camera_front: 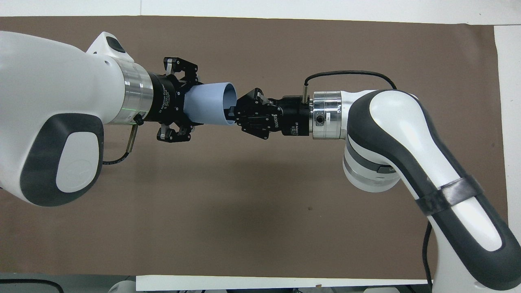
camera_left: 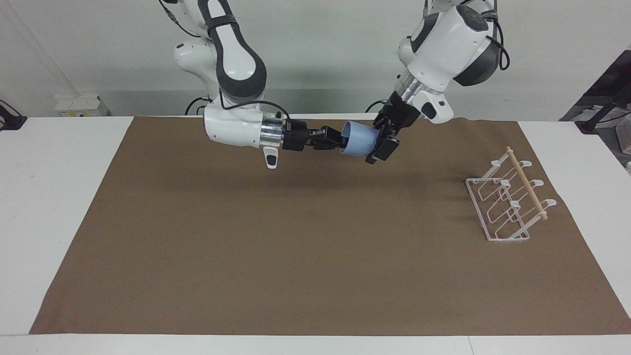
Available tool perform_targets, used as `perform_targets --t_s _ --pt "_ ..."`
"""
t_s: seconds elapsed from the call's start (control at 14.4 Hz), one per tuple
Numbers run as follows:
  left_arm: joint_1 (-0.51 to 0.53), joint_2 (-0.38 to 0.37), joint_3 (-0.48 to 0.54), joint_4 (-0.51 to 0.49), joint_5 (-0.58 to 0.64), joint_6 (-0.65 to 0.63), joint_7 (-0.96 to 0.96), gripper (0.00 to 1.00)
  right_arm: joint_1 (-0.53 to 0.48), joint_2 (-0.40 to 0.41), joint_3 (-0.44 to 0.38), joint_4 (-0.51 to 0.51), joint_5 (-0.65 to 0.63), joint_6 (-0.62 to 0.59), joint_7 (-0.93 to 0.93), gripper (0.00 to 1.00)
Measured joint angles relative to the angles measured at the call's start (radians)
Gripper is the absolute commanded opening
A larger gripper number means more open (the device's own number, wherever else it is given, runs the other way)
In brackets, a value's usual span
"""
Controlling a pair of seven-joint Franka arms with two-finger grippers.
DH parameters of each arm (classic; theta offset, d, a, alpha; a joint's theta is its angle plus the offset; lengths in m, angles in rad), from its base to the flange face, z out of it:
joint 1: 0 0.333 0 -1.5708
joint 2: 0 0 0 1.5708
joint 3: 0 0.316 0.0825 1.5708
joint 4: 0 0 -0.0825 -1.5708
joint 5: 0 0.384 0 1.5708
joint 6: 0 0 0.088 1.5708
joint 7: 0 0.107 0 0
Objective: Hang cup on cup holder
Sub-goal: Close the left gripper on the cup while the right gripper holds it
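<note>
The cup (camera_left: 358, 139) hangs on its side above the tabletop (camera_left: 315, 276) between 2 hands; the cup holder (camera_left: 510, 199) stands well apart, toward the left arm's end.

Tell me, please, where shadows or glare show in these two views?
Facing view: a soft, diffuse shadow lies on the brown mat beneath the cup and both arms; the cup holder casts only a faint one. Overhead view: mild highlights on the arms' metal wrist rings, no harsh glare.
</note>
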Motion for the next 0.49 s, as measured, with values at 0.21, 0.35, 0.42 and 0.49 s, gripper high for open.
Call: perform_targets --t_s 0.21,0.35,0.42,0.49 --pt "0.0 0.0 0.0 0.0 0.0 0.0 0.0 0.29 0.0 0.0 0.0 0.001 0.0 0.0 0.0 0.0" --pt "0.001 -0.001 0.002 0.007 0.0 -0.008 -0.001 0.29 0.0 0.0 0.001 0.004 0.002 0.0 0.0 0.33" --pt "0.002 -0.001 0.005 0.014 0.0 -0.02 -0.002 0.29 0.001 0.0 0.002 0.007 0.004 0.0 0.002 0.99" --pt "0.005 -0.001 0.007 0.023 -0.001 -0.032 -0.003 0.29 0.003 0.0 0.004 0.011 0.006 0.0 0.003 1.0"
